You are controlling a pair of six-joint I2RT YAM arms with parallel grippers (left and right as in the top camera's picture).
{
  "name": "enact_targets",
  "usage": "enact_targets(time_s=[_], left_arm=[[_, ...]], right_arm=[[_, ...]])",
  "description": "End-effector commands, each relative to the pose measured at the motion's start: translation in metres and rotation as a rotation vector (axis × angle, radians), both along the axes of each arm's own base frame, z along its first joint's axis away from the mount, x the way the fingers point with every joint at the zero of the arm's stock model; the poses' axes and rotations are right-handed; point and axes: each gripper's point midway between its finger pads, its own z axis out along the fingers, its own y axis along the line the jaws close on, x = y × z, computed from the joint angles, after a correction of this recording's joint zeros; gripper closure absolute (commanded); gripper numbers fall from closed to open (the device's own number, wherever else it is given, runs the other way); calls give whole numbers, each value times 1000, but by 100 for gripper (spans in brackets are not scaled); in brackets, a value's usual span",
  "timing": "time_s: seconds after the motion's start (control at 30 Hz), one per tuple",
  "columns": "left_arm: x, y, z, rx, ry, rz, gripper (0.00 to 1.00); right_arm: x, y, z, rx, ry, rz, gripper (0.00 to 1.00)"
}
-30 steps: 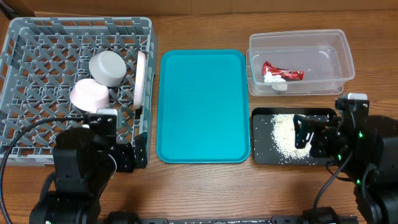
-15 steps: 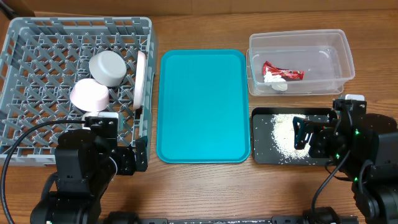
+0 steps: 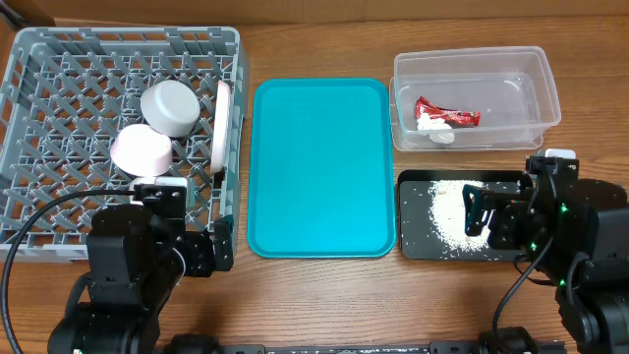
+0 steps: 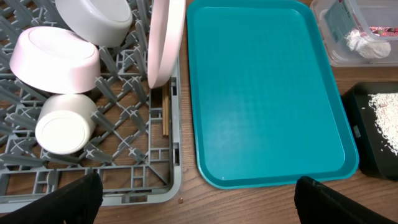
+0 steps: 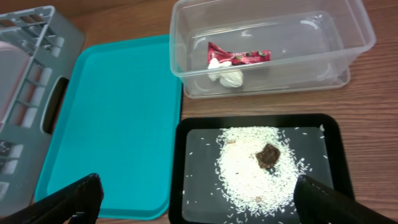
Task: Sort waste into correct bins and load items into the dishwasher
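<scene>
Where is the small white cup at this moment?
In the left wrist view, the white cup sits in the grey dish rack, on the left side of the picture, just below the pink bowl and left of the chopsticks.

- Dish rack (image 3: 128,32): plain grey, its floor an open criss-cross grid.
- Pink bowl (image 3: 141,149): soft pale pink, no pattern.
- Grey-green bowl (image 3: 169,106): very pale grey-green, almost off-white.
- Plate (image 3: 221,126): white with a faint pink tinge.
- Cup (image 4: 64,122): plain white.
- Chopsticks (image 4: 165,115): light brown wood.
- Flat tray (image 3: 319,167): bright, even teal.
- Tub (image 3: 477,57): clear, colourless plastic.
- Wrapper (image 3: 444,117): red with white patches and a crumpled white end.
- Shallow tray (image 3: 408,246): glossy black.
- Rice (image 3: 452,211): white grains speckled over the black.
- Food lump (image 5: 268,155): dark brown.
- Table (image 3: 314,295): warm brown wood grain.
</scene>
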Motion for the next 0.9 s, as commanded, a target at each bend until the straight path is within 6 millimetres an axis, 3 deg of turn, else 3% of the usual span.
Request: enact_targets(time_s=[0.0,0.3,0.7,0.87], left_arm=[[1,1,-4,15,7,-5,0],[1,1,-4,15,7,-5,0],[1,1,-4,15,7,-5,0],[1,1,-4,15,7,-5,0]], right_arm=[[0,-7,-2,-26,2,-29,0],[0,-12,1,-36,-52,-49,0],[4,-11,-19,9,-333,-55,0],[8,-10,-18,36,-502,-58,0]])
